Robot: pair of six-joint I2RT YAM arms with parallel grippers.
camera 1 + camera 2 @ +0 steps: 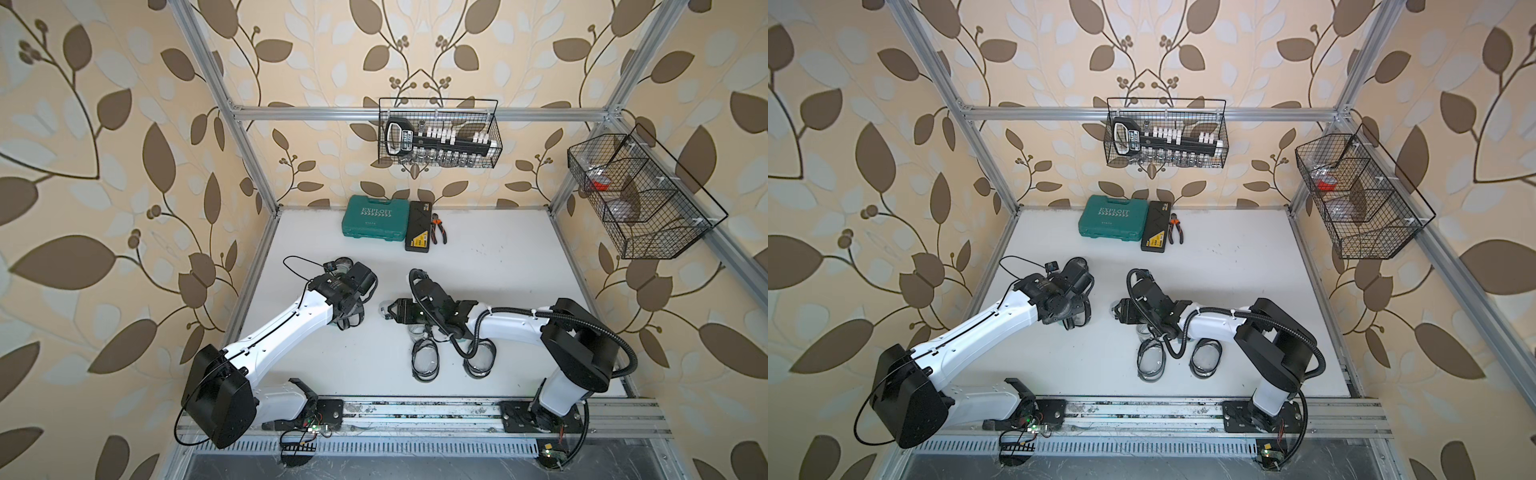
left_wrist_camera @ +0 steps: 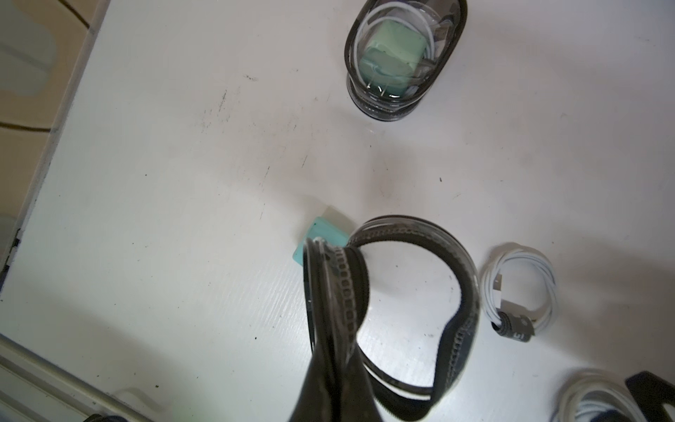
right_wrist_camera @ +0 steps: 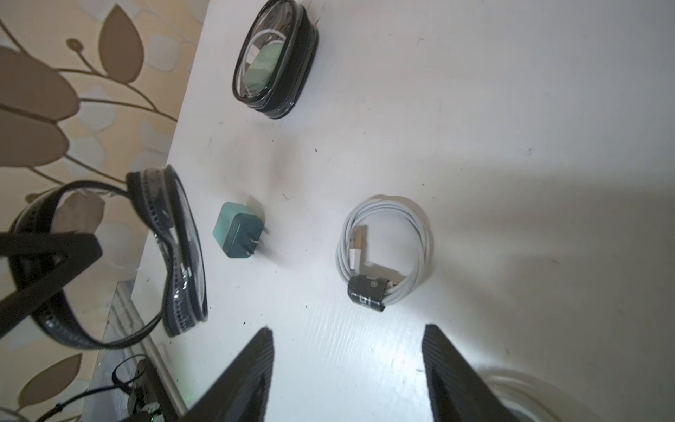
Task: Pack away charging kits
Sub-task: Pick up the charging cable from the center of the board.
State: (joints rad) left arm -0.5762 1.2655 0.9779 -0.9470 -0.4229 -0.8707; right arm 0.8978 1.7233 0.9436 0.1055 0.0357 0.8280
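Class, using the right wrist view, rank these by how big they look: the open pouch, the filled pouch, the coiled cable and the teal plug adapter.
1. open pouch
2. filled pouch and coiled cable: too alike to rank, the pouch lying farther from the camera
3. teal plug adapter

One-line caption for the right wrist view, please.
Open right claw facing a coiled white cable, with a teal plug, an unzipped pouch and a packed pouch nearby.

We saw beige wallpaper (image 1: pixel 104 124) with brown leaves, an aluminium frame (image 1: pixel 324 113) carrying a rear wire basket (image 1: pixel 492 124) and a side wire basket (image 1: pixel 660 243), and a scuffed white tabletop (image 1: pixel 498 266).
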